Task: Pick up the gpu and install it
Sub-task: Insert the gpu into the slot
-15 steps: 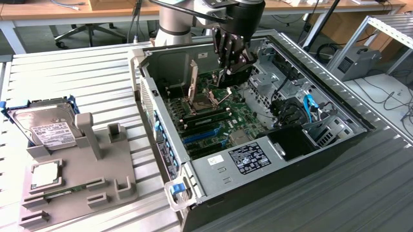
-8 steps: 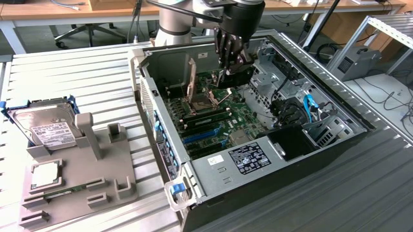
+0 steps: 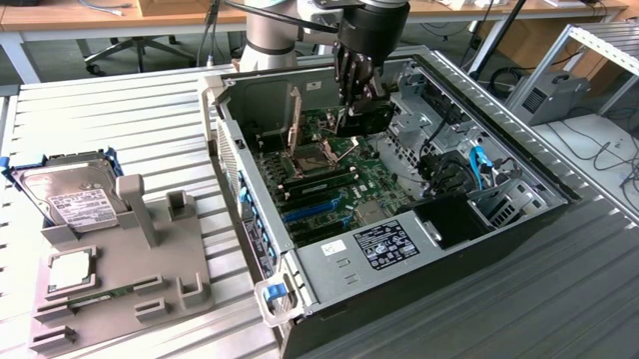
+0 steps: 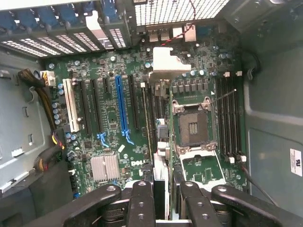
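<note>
The gpu (image 4: 160, 124) is seen edge-on in the wrist view, a thin green board with its silver end bracket (image 4: 170, 61) toward the case's rear grille. My gripper (image 4: 163, 191) is shut on it, with black fingers (image 4: 142, 201) on either side of the card. In the exterior view the gripper (image 3: 355, 88) reaches down into the open computer case (image 3: 250, 187), and the gpu (image 3: 364, 120) hangs below it as a dark block just above the motherboard (image 3: 330, 187). The card hovers between the blue expansion slot (image 4: 121, 109) and the open CPU socket (image 4: 194, 127).
A silver hard drive (image 3: 68, 196) and a small chip (image 3: 70, 271) sit on a grey fixture (image 3: 130, 277) at the exterior view's left. Inside the case are a labelled power supply (image 3: 384, 243), drive cages (image 3: 429, 127), cables (image 4: 45, 94) and memory slots (image 4: 229, 118).
</note>
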Motion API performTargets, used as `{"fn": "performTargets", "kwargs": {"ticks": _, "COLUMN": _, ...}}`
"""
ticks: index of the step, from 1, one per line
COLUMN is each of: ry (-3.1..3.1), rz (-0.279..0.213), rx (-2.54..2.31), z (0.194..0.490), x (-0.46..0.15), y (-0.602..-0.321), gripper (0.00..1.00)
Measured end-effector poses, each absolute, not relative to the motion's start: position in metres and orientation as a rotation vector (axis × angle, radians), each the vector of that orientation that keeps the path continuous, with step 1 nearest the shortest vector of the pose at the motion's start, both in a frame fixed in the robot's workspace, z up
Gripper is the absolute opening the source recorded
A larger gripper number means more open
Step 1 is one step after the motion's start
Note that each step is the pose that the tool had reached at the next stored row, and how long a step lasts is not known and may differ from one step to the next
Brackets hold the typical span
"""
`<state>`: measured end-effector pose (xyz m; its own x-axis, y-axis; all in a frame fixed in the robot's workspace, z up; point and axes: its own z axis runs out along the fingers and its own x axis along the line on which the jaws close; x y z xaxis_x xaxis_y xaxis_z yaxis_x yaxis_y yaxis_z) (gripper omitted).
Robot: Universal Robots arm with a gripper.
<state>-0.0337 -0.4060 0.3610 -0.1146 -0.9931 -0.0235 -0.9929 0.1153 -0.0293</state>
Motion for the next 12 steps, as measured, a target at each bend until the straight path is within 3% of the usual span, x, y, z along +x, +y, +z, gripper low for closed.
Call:
{"fn": "performTargets", "kwargs": {"ticks": 7, "ry": 2.319, "rz": -0.007, "rx": -2.066, "z": 0.3610, "x": -0.0337, "y": -0.4060, "gripper": 0.26}}
{"fn": "performTargets", "kwargs": {"ticks": 12, "ry": 2.354, "rz": 0.058, "rx": -2.096, "z": 0.3598, "x": -0.0337, "y": -0.4060, "gripper": 0.26}}
